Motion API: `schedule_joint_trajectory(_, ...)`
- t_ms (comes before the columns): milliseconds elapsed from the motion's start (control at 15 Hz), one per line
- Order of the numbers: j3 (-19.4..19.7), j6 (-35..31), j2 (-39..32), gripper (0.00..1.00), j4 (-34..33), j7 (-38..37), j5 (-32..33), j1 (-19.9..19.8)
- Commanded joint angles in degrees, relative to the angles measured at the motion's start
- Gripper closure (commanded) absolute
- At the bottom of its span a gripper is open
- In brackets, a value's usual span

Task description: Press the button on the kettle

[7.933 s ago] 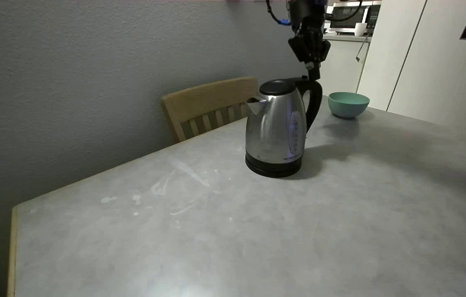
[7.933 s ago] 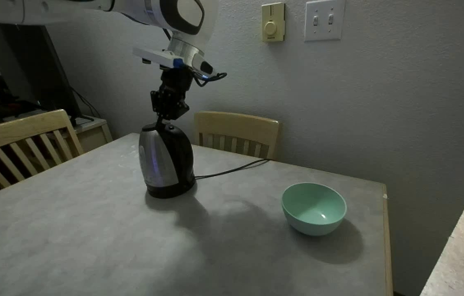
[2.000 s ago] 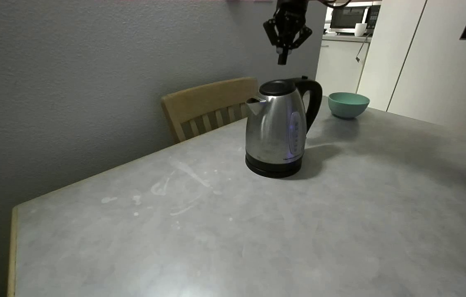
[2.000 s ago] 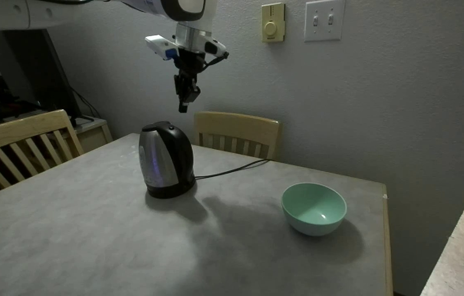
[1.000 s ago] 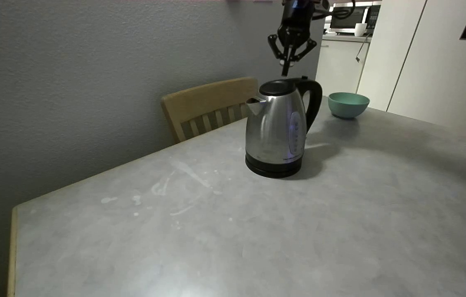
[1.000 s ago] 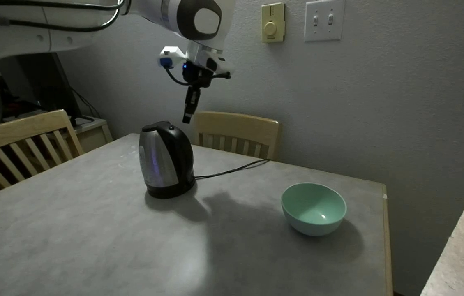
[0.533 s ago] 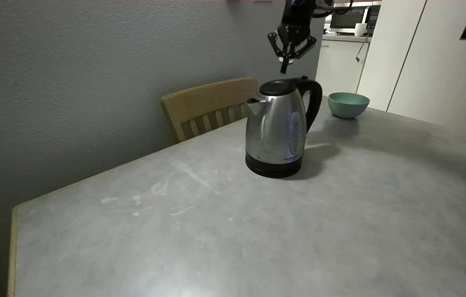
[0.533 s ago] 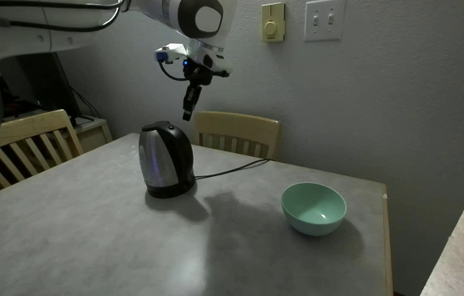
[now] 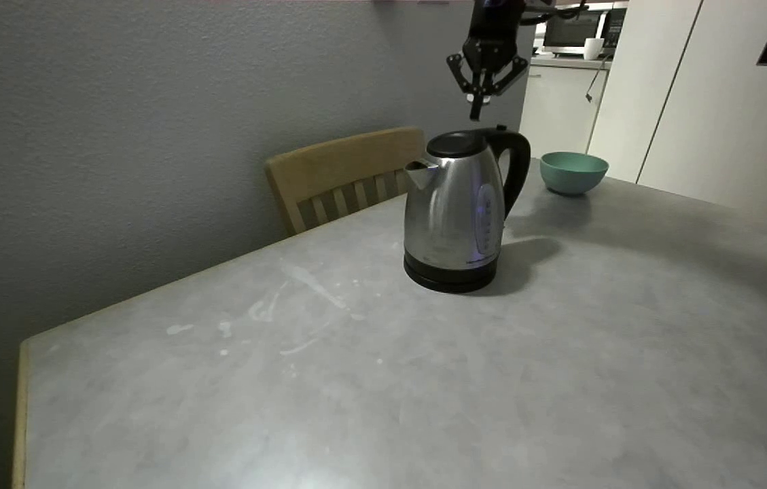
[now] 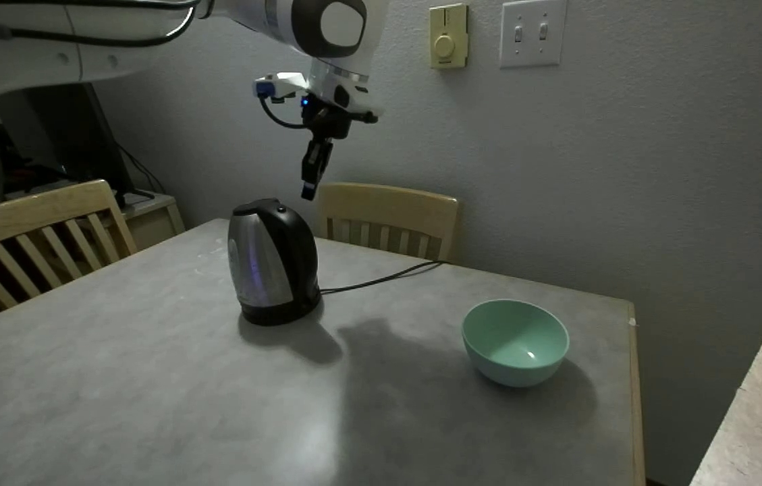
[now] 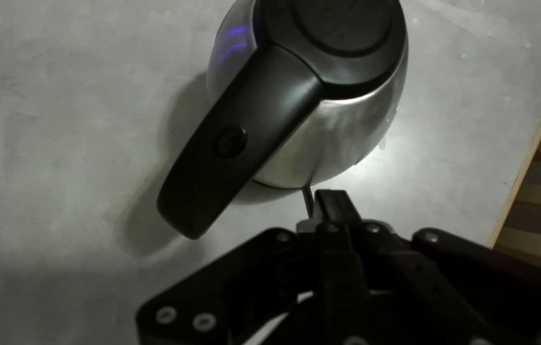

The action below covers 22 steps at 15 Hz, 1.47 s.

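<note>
The brushed-steel kettle (image 9: 451,210) with black lid, handle and base stands upright on the table; it also shows in both exterior views (image 10: 262,263) and the wrist view (image 11: 337,139). Its round black button (image 11: 231,140) sits on top of the handle; it also shows in both exterior views (image 9: 501,127) (image 10: 281,209). Blue-violet marks show on the kettle's side. My gripper (image 11: 332,194) is shut and empty, its fingertips together. It hangs tilted above and beside the kettle, on the wall side, apart from it, as both exterior views show (image 9: 475,117) (image 10: 309,192).
A teal bowl (image 10: 515,344) stands on the grey table (image 10: 171,405). A black cord (image 10: 381,279) runs from the kettle's base to the table edge. A wooden chair (image 10: 391,209) stands against the wall behind; another chair (image 10: 43,236) is at the left.
Earlier my gripper was down at the kettle's top by the handle. It then rose off and moved wallward, tilted and came slightly lower. In the last half second it barely shifted. The kettle has not moved.
</note>
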<state>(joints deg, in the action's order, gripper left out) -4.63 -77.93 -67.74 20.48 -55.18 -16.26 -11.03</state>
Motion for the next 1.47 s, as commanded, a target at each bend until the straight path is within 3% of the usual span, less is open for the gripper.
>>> schedule_joint_trajectory(0, 0.00, 0.00, -0.02, 0.99, 0.00, 0.00, 0.00, 0.03)
schedule_joint_trajectory(333, 0.68, 0.75, 0.16, 1.00, 0.10, -1.05, 0.63, 0.00)
schedule_joint_trajectory(933, 5.74, 4.06, 1.82, 1.00, -0.11, -8.19, 8.70, 3.64)
schedule_joint_trajectory(1400, 5.52, 7.37, 3.89, 1.00, -0.15, -13.74, 8.75, 3.91)
